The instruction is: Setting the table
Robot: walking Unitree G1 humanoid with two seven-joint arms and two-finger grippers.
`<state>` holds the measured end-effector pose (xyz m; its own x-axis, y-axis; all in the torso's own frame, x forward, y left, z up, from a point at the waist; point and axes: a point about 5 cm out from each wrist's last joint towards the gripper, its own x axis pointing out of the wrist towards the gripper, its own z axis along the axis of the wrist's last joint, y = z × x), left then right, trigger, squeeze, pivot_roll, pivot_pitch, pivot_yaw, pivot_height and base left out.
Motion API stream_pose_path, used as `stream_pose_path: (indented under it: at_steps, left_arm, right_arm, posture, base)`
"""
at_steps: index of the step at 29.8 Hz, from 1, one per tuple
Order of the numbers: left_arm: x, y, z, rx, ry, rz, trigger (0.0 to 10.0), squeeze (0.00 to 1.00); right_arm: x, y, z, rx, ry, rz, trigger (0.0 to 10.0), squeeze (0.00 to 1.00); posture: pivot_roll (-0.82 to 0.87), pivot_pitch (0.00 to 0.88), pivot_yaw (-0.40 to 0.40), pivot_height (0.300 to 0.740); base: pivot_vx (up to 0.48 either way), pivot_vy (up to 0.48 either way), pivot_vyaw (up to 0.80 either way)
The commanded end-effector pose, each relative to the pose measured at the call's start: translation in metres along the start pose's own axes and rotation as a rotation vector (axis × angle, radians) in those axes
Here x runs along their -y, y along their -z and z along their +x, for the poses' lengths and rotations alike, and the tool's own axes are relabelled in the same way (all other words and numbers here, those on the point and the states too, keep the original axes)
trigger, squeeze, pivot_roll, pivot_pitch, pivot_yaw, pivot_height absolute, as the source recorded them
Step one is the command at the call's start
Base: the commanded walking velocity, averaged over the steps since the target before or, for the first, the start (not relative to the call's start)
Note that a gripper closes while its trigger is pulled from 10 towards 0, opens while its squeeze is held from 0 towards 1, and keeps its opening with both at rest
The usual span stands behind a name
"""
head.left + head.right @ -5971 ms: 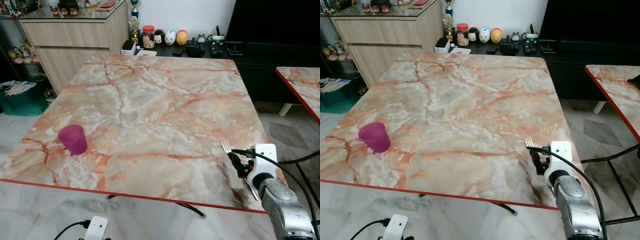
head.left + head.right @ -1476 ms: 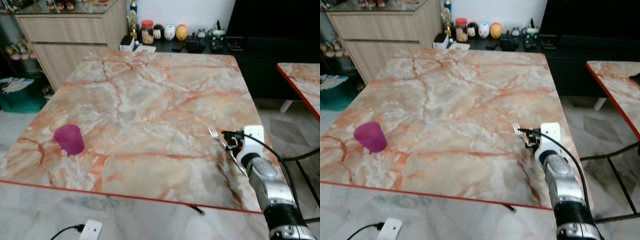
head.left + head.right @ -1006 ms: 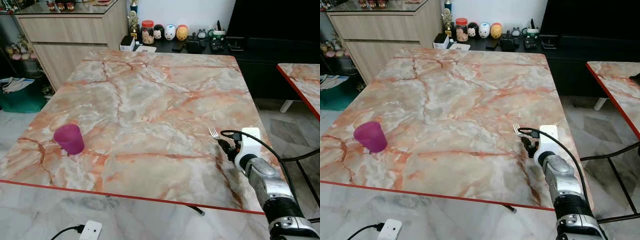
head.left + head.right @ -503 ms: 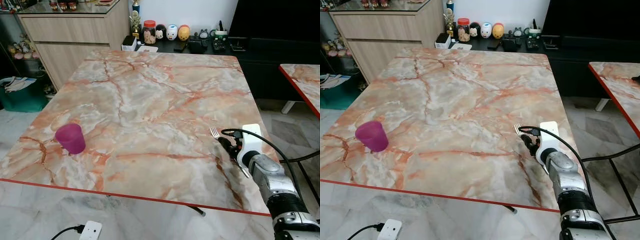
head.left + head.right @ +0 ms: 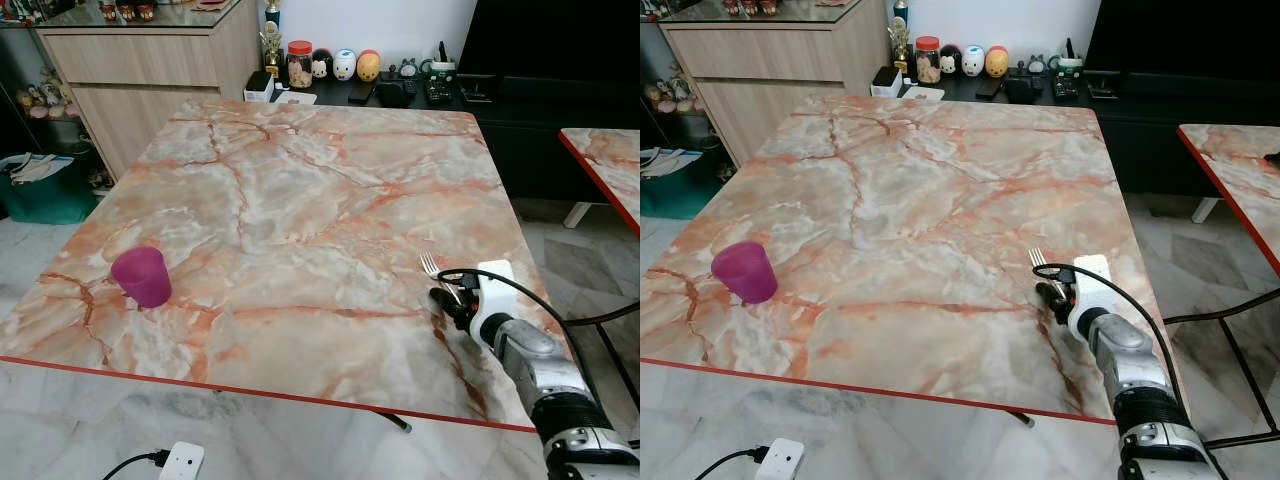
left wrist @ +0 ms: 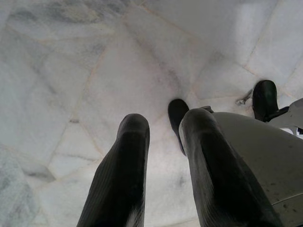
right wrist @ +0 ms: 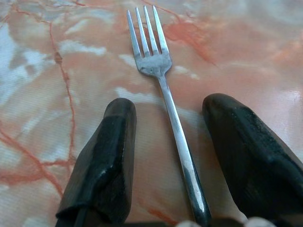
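Left eye view: The worktop (image 5: 300,200) carries a fork (image 5: 432,268) near its right edge and a purple cup (image 5: 141,276) well apart on the left side. The fork lies flat, tines pointing toward the far end, as cutlery is laid for a seat at the near edge. The right gripper (image 5: 447,298) sits low over the fork's handle. The right arm (image 5: 530,370) reaches in from the near right corner, forearm angled forward and inward, wrist held close to the surface.

Right eye view: The same layout shows. The fork's tines project past the gripper; the handle runs back under it. A black cable (image 5: 1120,300) loops over the wrist. A cabinet (image 5: 770,60) and a low shelf of small figurines (image 5: 965,62) stand beyond the worktop's far end.

Left wrist view: The left gripper (image 6: 163,142) hangs idle, pointing down at the tiled floor (image 6: 94,71). Its jaws stand a little apart with nothing between them.

Right wrist view: The jaws are spread, one on either side of the handle and clear of it, with marble visible in both gaps. The fork rests fully on the worktop, so the judgement is that the gripper has come down around it and is closing in to grasp it. The cup's place beside the setting appears unresolved.
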<state>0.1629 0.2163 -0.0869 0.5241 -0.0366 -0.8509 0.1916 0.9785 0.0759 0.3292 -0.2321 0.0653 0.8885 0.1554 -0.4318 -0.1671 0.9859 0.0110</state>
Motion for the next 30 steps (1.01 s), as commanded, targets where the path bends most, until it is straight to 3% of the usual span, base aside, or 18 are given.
stream_pose_path:
  at_steps: [1,3,30]
  left_arm:
    - [-0.001,0.005,-0.001,-0.02,0.002,0.005,10.0,0.0]
    - [-0.001,0.005,-0.001,-0.021,0.003,0.005,10.0,0.0]
    - [0.0,0.005,-0.001,-0.021,0.012,0.006,10.0,0.0]
  right_arm:
    - [-0.001,0.014,-0.001,-0.05,-0.006,0.009,4.0,0.0]
    - [-0.002,0.017,-0.001,-0.059,-0.009,0.008,0.0,0.0]
    - [-0.01,0.021,0.0,-0.05,-0.033,-0.007,0.0,0.0]
  posture:
    - [0.03,0.0,-0.006,0.74]
    - [0.03,0.0,-0.006,0.74]
    - [0.03,0.0,-0.004,0.74]
  base:
    - [0.0,0.0,0.0]
    - [0.0,0.0,0.0]
    - [0.0,0.0,0.0]
